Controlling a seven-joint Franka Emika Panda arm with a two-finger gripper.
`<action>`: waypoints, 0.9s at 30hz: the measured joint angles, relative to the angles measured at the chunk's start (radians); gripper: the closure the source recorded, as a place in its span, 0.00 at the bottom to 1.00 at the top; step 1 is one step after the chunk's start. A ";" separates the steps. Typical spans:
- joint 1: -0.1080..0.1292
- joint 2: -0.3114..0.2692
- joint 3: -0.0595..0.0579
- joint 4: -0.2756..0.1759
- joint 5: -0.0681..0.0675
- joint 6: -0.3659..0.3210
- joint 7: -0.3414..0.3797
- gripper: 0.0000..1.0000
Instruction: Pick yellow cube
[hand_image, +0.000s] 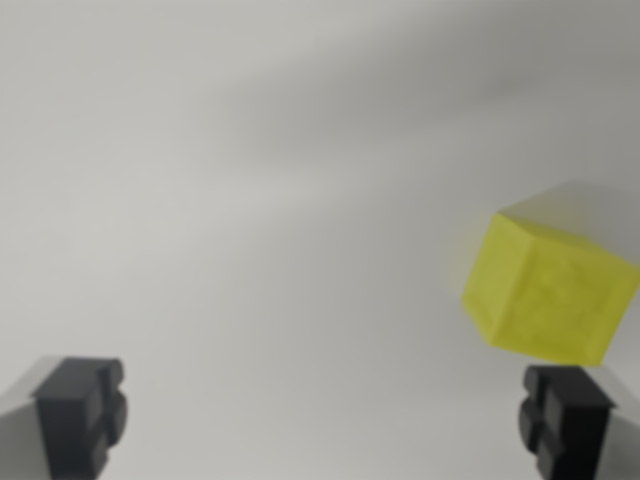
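**Gripper spread wide, yellow cube off to the right and not yet grasped**

The wrist view looked down on a plain pale grey desk (250, 200), and the whole picture was soft and blurred. Two dark fingertips stood at the near edge of the view, one at the wrist view's left (82, 412) and one at its right. They were well apart, so the gripper (325, 415) was spread wide with nothing between its fingertips.

The yellow cube (548, 290) sat toward the wrist view's right, turned so that one corner edge faced the camera. It lay just beyond the right fingertip, almost in line with it rather than centred in the gap. Whether fingertip and cube touched could not be told through the blur.

By this evidence the pick was at its approach stage. The cube had been found and brought close, but nothing was gripped. What seemed left was to shift rightward until the cube lay between the fingertips, close on it, and lift.
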 joint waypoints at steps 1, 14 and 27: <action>-0.004 0.003 0.000 -0.005 0.000 0.007 0.000 0.00; -0.060 0.045 0.000 -0.056 0.006 0.096 0.002 0.00; -0.118 0.101 0.000 -0.091 0.015 0.183 -0.001 0.00</action>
